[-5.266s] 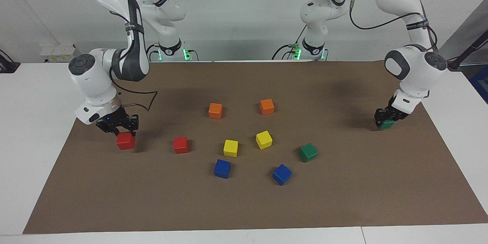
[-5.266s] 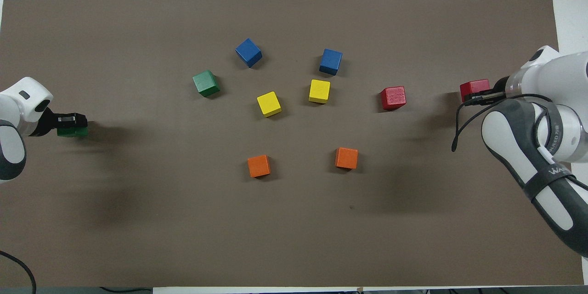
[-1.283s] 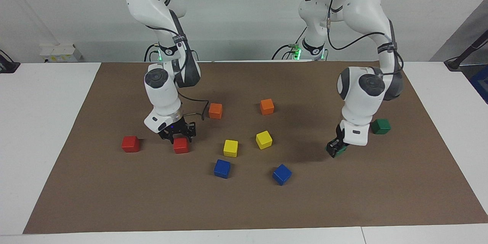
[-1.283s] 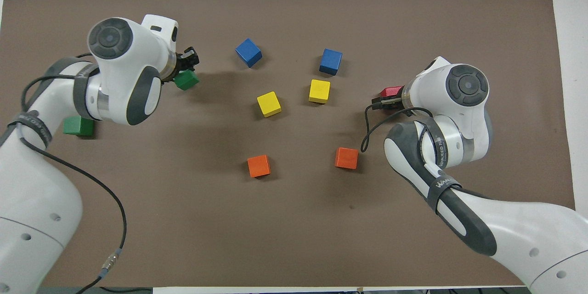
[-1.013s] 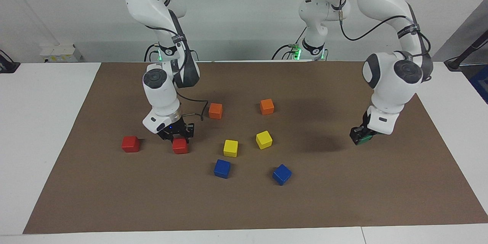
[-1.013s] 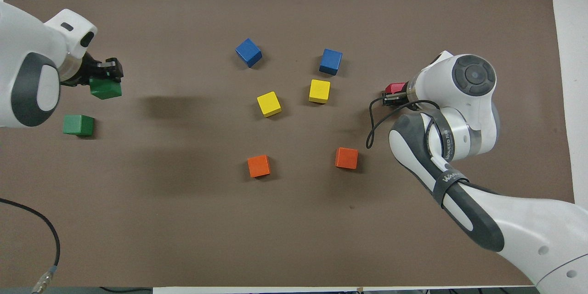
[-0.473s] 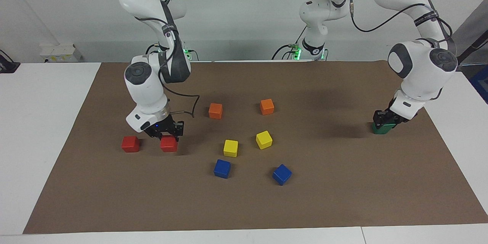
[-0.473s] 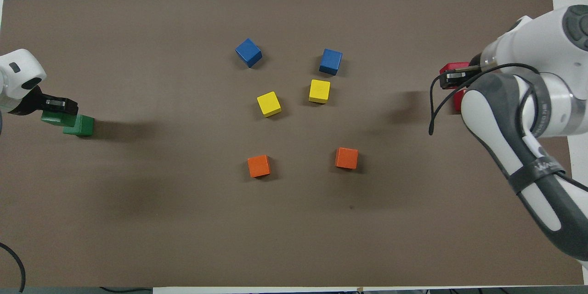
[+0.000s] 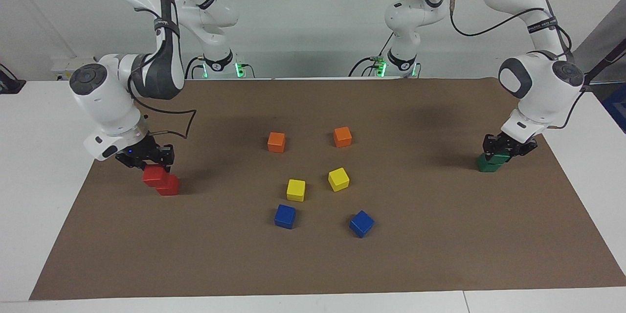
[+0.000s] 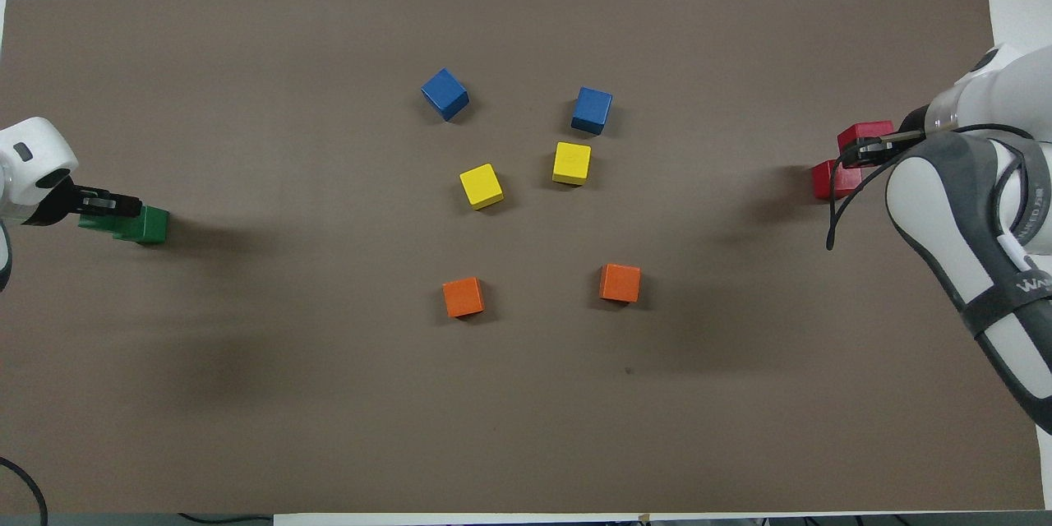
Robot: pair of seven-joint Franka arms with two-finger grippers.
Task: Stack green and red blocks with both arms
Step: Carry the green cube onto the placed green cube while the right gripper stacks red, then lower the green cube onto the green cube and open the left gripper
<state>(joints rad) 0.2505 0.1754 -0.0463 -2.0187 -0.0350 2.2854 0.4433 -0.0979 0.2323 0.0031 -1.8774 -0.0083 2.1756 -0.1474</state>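
Both arms have carried their cubes outward: right gripper clamps a red cube, overhanging the resting red cube near the bench edge at its end. Left gripper grips a green cube on the lower green cube near its edge; each should square up before release.

Six cubes are crowding the desk's middle: orange cubes, yellow cubes, blue cubes. Bare mat is lying open between that cluster and each end's stack.

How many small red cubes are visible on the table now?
2. One small red cube lies on the brown mat at the right arm's end; the second red cube is in the right gripper, over the first. None seems hidden.
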